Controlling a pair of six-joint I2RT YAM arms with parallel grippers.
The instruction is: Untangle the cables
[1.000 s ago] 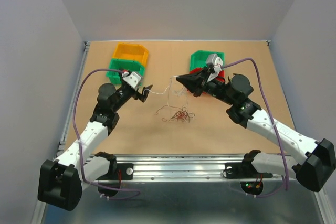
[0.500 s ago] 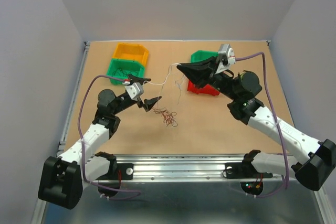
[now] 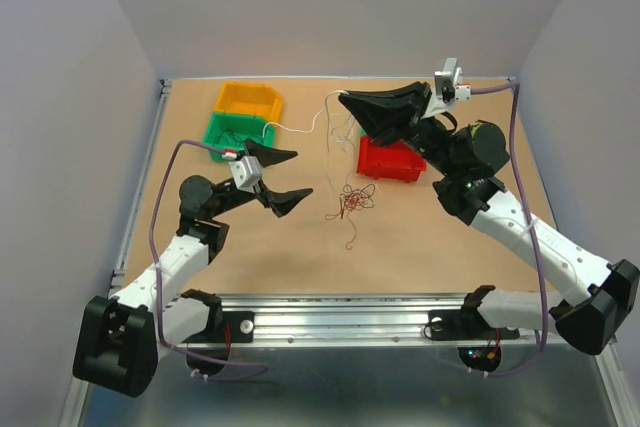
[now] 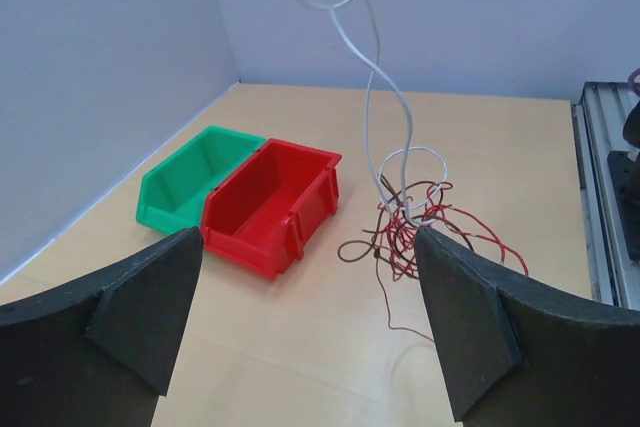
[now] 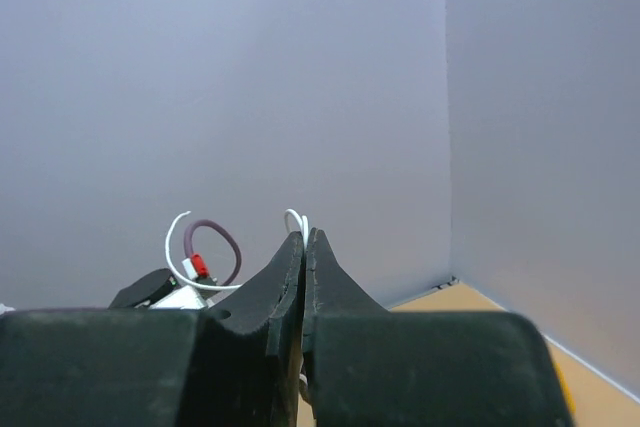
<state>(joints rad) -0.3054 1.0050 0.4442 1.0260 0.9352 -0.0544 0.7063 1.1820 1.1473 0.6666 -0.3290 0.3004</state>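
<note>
The cables [image 3: 350, 201] are a small wad of thin reddish wires hanging on a white strand [image 3: 327, 137]. My right gripper [image 3: 346, 99] is shut on that strand high above the table. In the right wrist view a white loop [image 5: 296, 218] sticks out of the shut tips of the right gripper [image 5: 304, 239]. My left gripper [image 3: 296, 176] is open to the left of the wad and holds nothing. In the left wrist view the wad [image 4: 415, 222] hangs just beyond the left gripper [image 4: 306, 267], near its right finger [image 4: 480, 337]. Its lowest wires trail on the table.
A red bin [image 3: 390, 159] sits under my right arm, and the left wrist view shows a green bin [image 4: 185, 179] beside the red one [image 4: 270, 202]. An orange bin [image 3: 250, 99] and another green bin [image 3: 238, 130] stand at the back left.
My right gripper has risen almost straight up with the white strand. The wad has been dragged right and partly lifted. My open left gripper has moved slightly right.
</note>
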